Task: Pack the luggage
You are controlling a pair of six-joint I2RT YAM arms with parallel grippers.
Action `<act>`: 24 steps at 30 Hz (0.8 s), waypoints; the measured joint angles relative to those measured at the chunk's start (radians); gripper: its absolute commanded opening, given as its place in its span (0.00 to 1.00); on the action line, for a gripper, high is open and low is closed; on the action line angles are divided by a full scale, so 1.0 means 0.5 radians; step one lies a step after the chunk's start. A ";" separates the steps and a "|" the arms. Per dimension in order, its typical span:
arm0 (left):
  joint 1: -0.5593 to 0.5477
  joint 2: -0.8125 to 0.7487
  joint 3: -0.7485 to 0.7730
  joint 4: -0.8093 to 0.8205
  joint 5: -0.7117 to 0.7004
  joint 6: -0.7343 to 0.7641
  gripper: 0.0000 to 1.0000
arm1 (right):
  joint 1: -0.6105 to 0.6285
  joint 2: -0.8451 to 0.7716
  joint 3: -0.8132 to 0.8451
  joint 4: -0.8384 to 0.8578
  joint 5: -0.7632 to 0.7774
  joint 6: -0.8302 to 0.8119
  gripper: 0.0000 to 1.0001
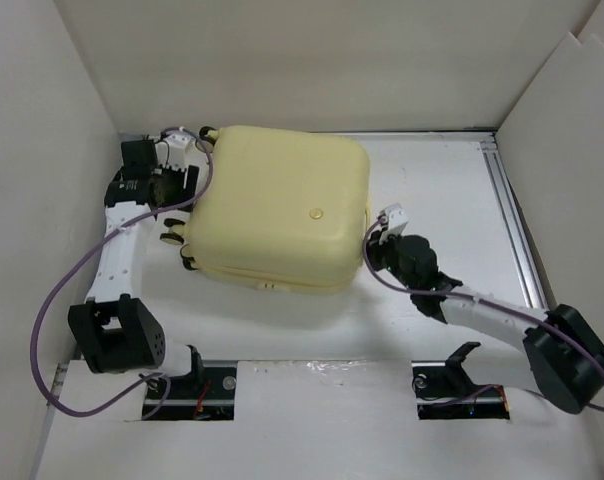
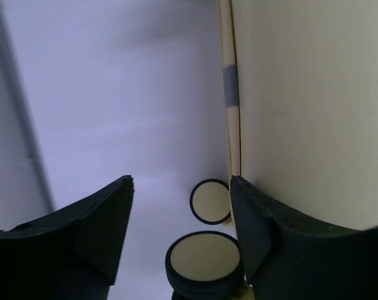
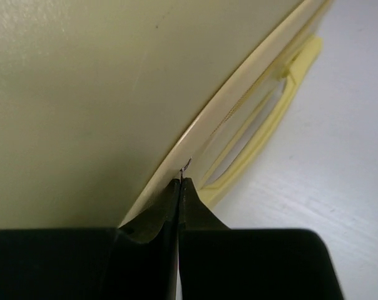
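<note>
The luggage (image 1: 282, 205) is a pale-yellow hard-shell suitcase lying flat and closed in the middle of the table. My left gripper (image 1: 187, 160) is at its left end by the wheels. In the left wrist view it (image 2: 181, 181) stands open; two black-and-cream wheels (image 2: 204, 259) sit between its fingers, and the right finger rests against the luggage shell (image 2: 301, 94). My right gripper (image 1: 374, 238) is at the luggage's right side. In the right wrist view it (image 3: 180, 180) is shut at the shell's seam (image 3: 82, 81), a thin metal zipper pull (image 3: 186, 164) sticking out of its tips, beside the yellow handle (image 3: 283, 100).
White walls enclose the table on the left, back and right. An aluminium rail (image 1: 512, 220) runs along the right edge of the table. Purple cables (image 1: 57, 290) loop beside both arms. A grey strip (image 2: 20, 125) runs along the floor left of the left gripper.
</note>
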 measured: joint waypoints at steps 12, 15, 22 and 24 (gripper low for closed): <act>-1.018 0.008 0.445 -0.006 -0.028 0.132 0.72 | 0.512 -0.147 -0.097 -0.128 0.050 0.223 0.00; -1.291 0.071 0.389 -0.039 -0.072 0.172 0.72 | 0.416 -0.137 -0.069 -0.165 -0.035 0.251 0.00; -1.538 -0.021 0.029 0.444 -0.328 0.294 0.70 | 0.041 -0.088 0.131 -0.393 -0.182 0.263 0.00; -1.547 -0.063 -0.109 0.658 -0.404 0.343 0.70 | -0.031 -0.060 0.183 -0.456 -0.239 0.263 0.00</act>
